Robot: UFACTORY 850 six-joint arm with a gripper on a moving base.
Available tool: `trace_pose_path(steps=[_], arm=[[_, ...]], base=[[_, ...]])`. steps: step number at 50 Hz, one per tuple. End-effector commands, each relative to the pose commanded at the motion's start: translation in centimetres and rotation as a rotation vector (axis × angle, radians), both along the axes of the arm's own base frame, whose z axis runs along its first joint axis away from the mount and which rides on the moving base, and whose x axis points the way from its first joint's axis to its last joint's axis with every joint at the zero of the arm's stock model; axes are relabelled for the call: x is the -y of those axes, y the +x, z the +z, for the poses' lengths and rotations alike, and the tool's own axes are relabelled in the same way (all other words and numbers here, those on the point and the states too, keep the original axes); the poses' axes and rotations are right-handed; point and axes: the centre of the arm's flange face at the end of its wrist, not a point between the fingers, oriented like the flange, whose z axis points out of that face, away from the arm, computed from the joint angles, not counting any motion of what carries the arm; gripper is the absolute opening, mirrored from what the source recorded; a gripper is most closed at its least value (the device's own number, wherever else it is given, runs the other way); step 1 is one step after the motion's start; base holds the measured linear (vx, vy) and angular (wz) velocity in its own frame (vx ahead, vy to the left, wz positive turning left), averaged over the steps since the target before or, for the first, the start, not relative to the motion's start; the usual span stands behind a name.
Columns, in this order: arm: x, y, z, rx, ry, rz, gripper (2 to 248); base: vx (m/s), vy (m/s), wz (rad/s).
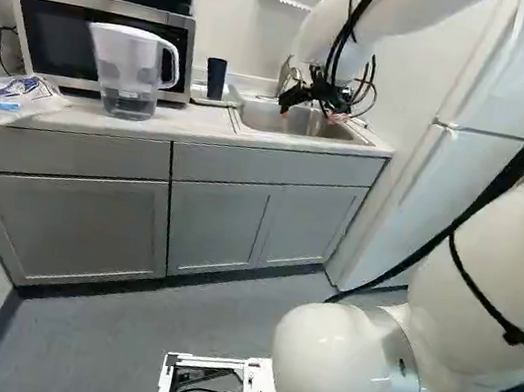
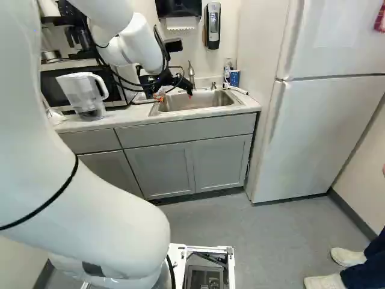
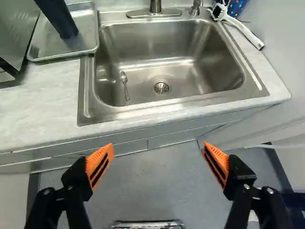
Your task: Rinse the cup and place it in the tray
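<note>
The fridge (image 2: 337,126) stands just past the right end of the tabletop (image 3: 43,105). Near the left end sits the microwave (image 1: 67,35), with the sink (image 3: 143,40) set into the surface farther right. The tool (image 1: 309,114), wide with nothing between its fingers, hangs by the sink, which lies ahead of it. The pitcher (image 1: 133,62) stands before the microwave, near the front edge. Between microwave and sink lies the tray (image 3: 62,53), holding the dark cup (image 3: 57,18). A spoon (image 3: 125,87) rests in the sink beside the drain.
</note>
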Motion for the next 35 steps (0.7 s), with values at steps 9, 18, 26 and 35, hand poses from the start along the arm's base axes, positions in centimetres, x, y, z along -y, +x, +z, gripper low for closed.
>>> trace_pose_path(steps=[9,18,26,35], arm=[[0.00,0.00,0.00,0.000,0.000,0.000,247],[0.00,0.00,0.00,0.000,0.000,0.000,247],[0.00,0.00,0.00,0.000,0.000,0.000,247],[0.00,0.00,0.00,0.000,0.000,0.000,247]], base=[[0.000,0.000,0.000],[0.000,0.000,0.000],[0.000,0.000,0.000],[0.000,0.000,0.000]])
